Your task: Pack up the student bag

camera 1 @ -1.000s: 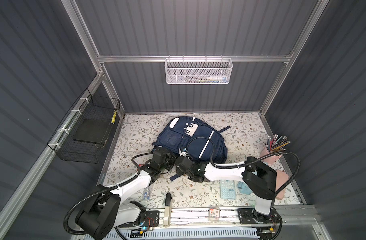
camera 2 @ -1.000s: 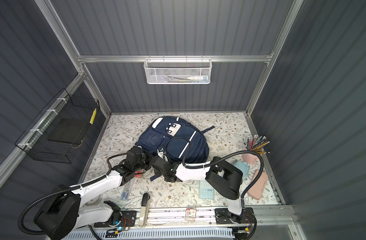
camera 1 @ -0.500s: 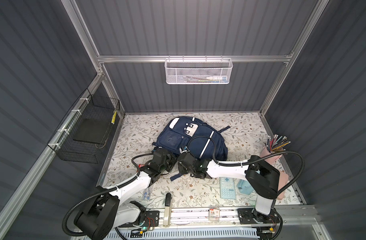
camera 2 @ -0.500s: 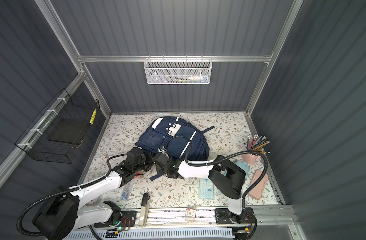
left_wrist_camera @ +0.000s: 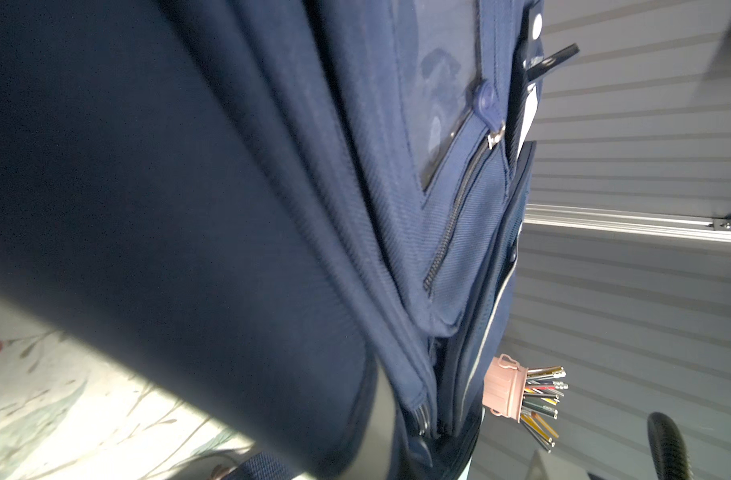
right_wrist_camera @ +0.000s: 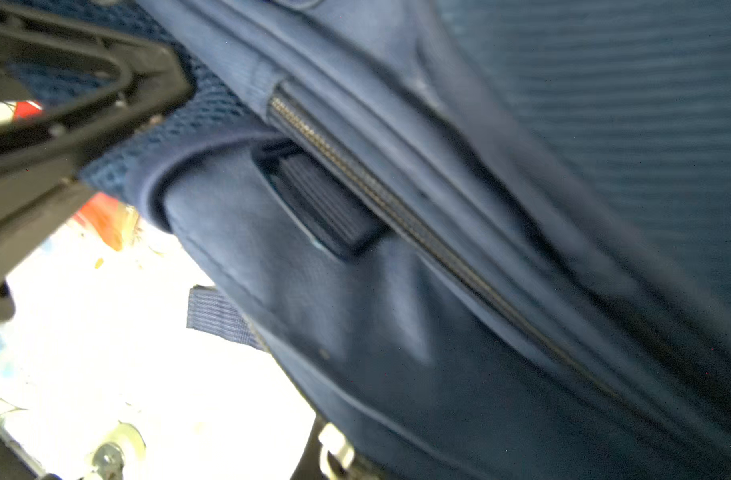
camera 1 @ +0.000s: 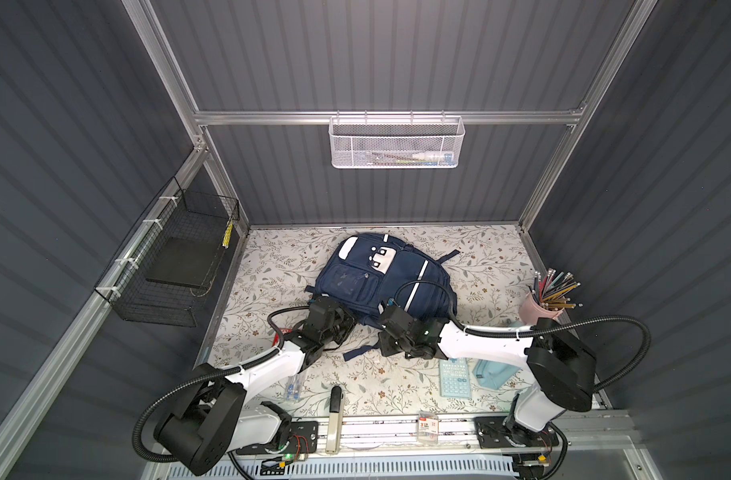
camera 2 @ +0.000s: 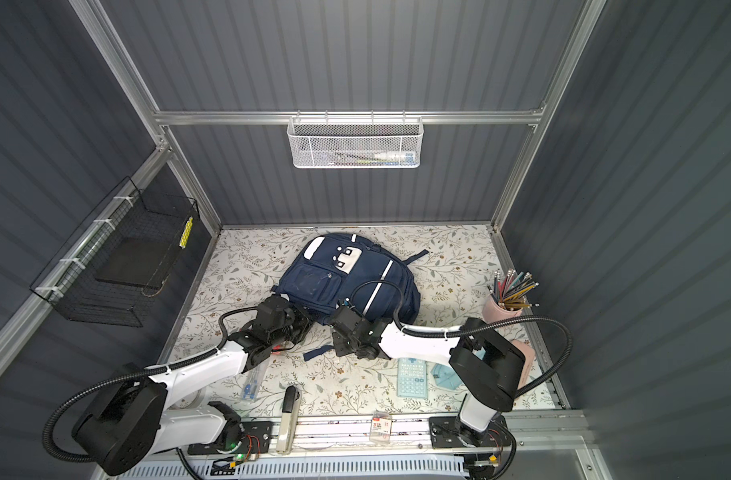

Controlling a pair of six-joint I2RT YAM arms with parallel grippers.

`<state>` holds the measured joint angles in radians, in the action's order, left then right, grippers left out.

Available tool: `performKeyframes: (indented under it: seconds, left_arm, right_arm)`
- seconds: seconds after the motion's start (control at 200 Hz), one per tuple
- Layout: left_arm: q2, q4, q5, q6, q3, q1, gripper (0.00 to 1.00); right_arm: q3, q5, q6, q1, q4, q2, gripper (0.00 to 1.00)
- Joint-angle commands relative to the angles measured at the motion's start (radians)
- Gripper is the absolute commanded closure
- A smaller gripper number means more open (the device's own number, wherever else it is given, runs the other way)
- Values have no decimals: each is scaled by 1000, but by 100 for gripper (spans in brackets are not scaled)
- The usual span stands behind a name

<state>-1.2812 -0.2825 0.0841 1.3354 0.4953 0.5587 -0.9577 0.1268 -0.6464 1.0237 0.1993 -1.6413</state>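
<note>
– Counting containers first: what hangs on the walls?
– Two baskets. One white mesh basket (camera 1: 355, 145) on the back rail holds a few pens or markers (camera 1: 401, 157) (too small to count). One black wire basket (camera 1: 156, 307) on the side wall holds one dark flat slab (camera 1: 185, 262).
– And down on the mat?
– One pink cup (camera 1: 532, 309) crammed with pencils (camera 1: 557, 286), and one pale-blue pouch (camera 1: 490, 372) with one calculator (camera 1: 454, 376) just beside it.
– Where is the student bag (camera 1: 376, 282)?
– It lies front up near the middle of the mat.
– What about the two arms?
– Both reach its near edge. The left gripper (camera 1: 346, 326) and the right gripper (camera 1: 383, 316) have their jaws together. I cannot tell whether any cloth is pinched.
– And the surroundings?
– A floral mat (camera 1: 480, 257), grey ribbed walls (camera 1: 397, 62) and an aluminium frame (camera 1: 272, 117).
</note>
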Motion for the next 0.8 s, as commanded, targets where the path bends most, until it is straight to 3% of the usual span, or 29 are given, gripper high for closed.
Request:
performKeyframes:
  seconds: [0.0,0.17,0.29,0.525,0.6,0.69,0.725,0.795]
  left_arm:
    - [-9,-45,-5,-26,1,-75,100]
    - [20,-13,59,-70,-23,-198,100]
    - [39,20,53,-110,-6,-215,100]
    - [-5,-12,53,-157,15,-293,100]
    - [-54,-78,90,-162,40,-275,72]
    - [-102,-123,129,-151,62,-264,37]
    - [-108,-140,142,-142,62,-264,31]
    - [-94,-91,146,-157,73,-246,29]
  right_arm:
    - [38,-1,4,-22,124,46,100]
    - [190,-45,49,-88,113,201,100]
    - [261,-122,88,-170,124,277,100]
    - [294,-39,112,-323,245,294,100]
    - [289,-73,114,-288,215,301,100]
    - [229,-24,79,-187,243,285,100]
    - [208,-17,53,-152,246,275,100]
    - [180,-17,-18,-90,229,260,100]
